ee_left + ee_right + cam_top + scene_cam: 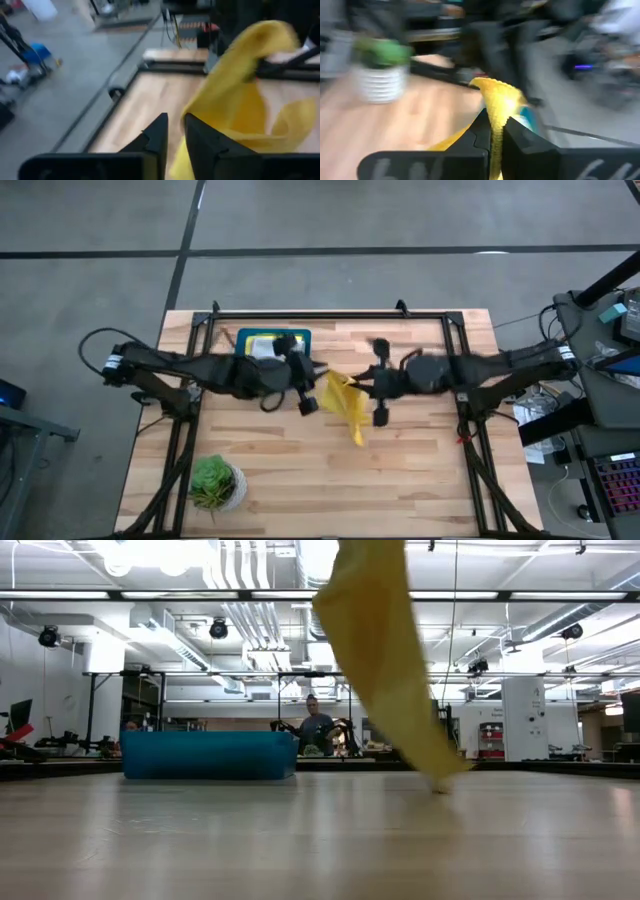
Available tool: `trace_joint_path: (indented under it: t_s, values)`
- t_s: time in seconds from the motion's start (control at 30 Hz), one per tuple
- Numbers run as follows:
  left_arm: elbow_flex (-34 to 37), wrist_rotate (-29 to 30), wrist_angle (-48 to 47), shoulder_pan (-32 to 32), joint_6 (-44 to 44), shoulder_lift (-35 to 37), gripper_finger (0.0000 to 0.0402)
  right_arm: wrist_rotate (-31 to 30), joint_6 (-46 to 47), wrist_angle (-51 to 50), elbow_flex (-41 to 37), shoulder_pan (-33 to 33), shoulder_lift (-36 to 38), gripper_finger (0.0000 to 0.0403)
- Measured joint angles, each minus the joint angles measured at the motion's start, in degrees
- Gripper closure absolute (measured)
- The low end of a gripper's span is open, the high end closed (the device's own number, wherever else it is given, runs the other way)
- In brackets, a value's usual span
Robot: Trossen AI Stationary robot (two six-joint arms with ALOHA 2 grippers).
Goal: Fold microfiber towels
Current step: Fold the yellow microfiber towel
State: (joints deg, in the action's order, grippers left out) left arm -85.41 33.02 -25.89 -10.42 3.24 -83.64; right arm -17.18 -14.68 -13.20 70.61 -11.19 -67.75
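Now, at frame centre, the right gripper (pixel 372 392) pinches the yellow towel (pixel 345 406), which hangs beside the slightly parted left gripper (pixel 312 388).

yellow towel (pixel 346 402) | crumpled, lifted, hanging | lowest corner touching table, mid-table | other towels (pixel 268 345) in tray, folded

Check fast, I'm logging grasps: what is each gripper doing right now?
Left gripper: cannot tell, fingers nearly together beside the yellow towel.
Right gripper: shut on the yellow towel.
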Motion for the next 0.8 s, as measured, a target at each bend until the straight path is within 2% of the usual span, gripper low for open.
trace_joint_path:
  t_s: [0.07, 0.17, 0.2, 0.23, 0.3, 0.4, 0.43, 0.47, 0.53, 0.7, 0.73, 0.8]
  values:
    - [-0.39, -0.09, 0.43, 0.50, -3.47, 2.08, 0.0339, 11.00, 0.58, -8.49, 6.47, 2.67, -0.80, 0.0394]
    - [0.39, -3.90, 1.01, 0.93, -6.82, 4.61, 0.0321, 27.28, -0.20, -22.36, 15.39, 7.17, -2.30, 0.0394]
    - [1.11, -6.14, 1.11, 1.01, -7.09, 5.26, 0.0315, 31.26, -0.55, -26.16, 17.83, 8.66, -2.74, 0.0394]
    - [1.96, -9.01, 1.40, 1.06, -7.12, 5.82, 0.0311, 32.12, -0.22, -28.73, 19.81, 9.89, -3.04, 0.0394]
    - [3.65, -14.03, 1.66, 1.06, -7.09, 6.17, 0.0302, 26.11, 1.55, -31.91, 22.46, 11.28, -3.22, 0.0394]
    - [7.90, -16.13, 3.85, 0.97, -6.61, 5.92, 0.0292, 9.84, 2.77, -33.73, 23.35, 11.57, -3.05, 0.0394]
    - [9.56, -16.14, 6.00, 0.99, -6.60, 5.57, 0.0290, 6.88, 3.08, -34.23, 23.41, 11.58, -3.04, 0.0394]
    - [11.23, -16.11, 8.35, 1.04, -6.62, 5.23, 0.0287, 8.55, 2.28, -35.24, 23.40, 11.78, -3.05, 0.0394]
    - [14.40, -15.58, 12.23, 1.30, -6.66, 4.92, 0.0282, 18.95, -0.34, -36.86, 22.90, 12.65, -3.15, 0.0394]
    - [20.49, -15.93, 25.01, 2.87, -7.08, 5.03, 0.0269, 51.48, -7.71, -37.26, 22.24, 12.69, -2.88, 0.0394]
    - [21.38, -17.50, 27.29, 3.10, -7.24, 5.01, 0.0265, 54.79, -7.96, -36.80, 22.50, 12.58, -2.80, 0.0394]
    - [23.29, -21.32, 32.54, 3.26, -8.59, 4.86, 0.0254, 56.62, -7.87, -35.77, 22.67, 12.50, -2.37, 0.0394]
